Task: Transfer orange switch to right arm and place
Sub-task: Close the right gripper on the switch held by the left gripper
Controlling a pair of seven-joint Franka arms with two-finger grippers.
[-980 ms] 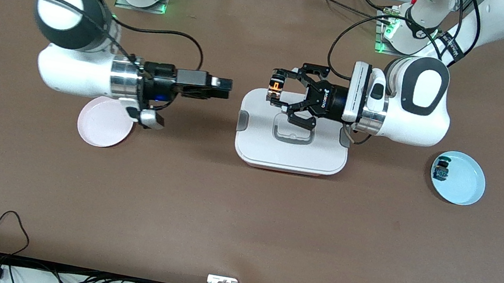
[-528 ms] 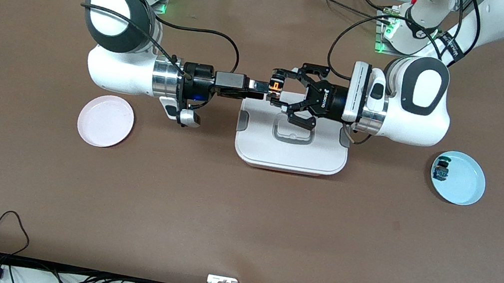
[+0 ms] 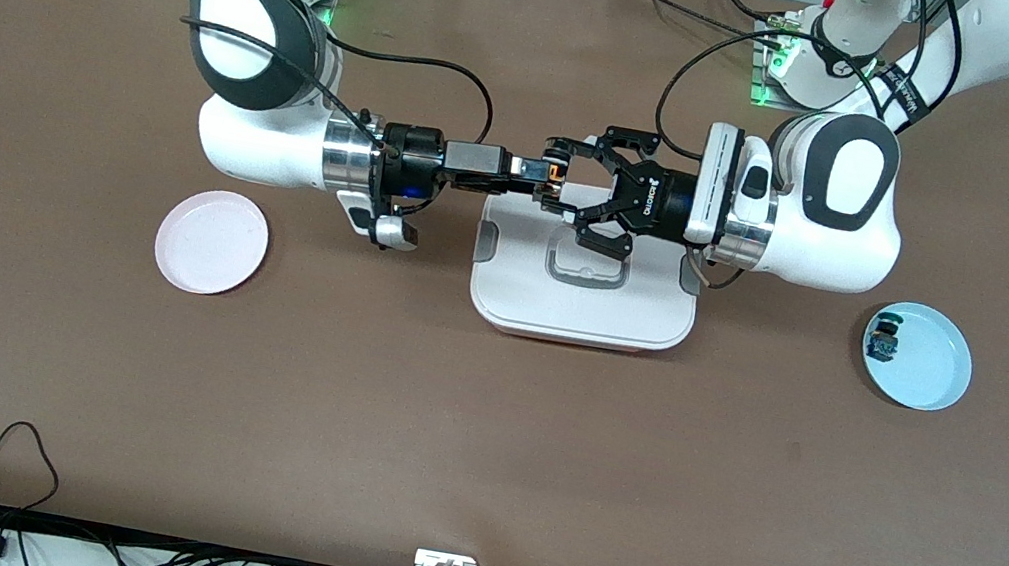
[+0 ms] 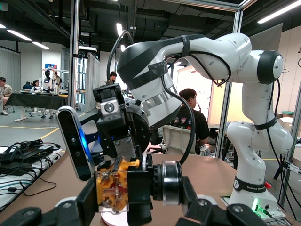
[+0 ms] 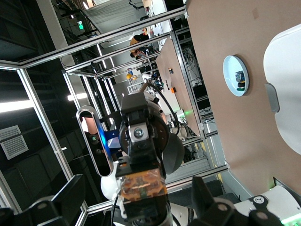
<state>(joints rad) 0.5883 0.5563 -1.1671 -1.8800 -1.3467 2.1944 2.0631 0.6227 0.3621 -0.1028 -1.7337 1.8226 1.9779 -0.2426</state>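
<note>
The orange switch (image 3: 553,171), a small black block with an orange-tan end, hangs over the edge of a white lidded box (image 3: 581,313). My left gripper (image 3: 553,175), the broad linkage claw, is shut on it. In the left wrist view the orange switch (image 4: 113,189) sits clamped in the left gripper (image 4: 137,200). My right gripper (image 3: 534,170) meets it head-on from the right arm's end. In the right wrist view the right gripper (image 5: 138,203) is open, one finger on each side of the orange switch (image 5: 141,187), with a gap at both sides.
A bare pink plate (image 3: 211,242) lies toward the right arm's end. A light blue plate (image 3: 935,363) toward the left arm's end holds a small black-blue part (image 3: 883,340). The white box has a grey handle (image 3: 585,265) on its lid.
The right arm has swung in from over the pink plate toward the left gripper, and its open fingers now flank the switch. The left arm and its grip have not moved.
</note>
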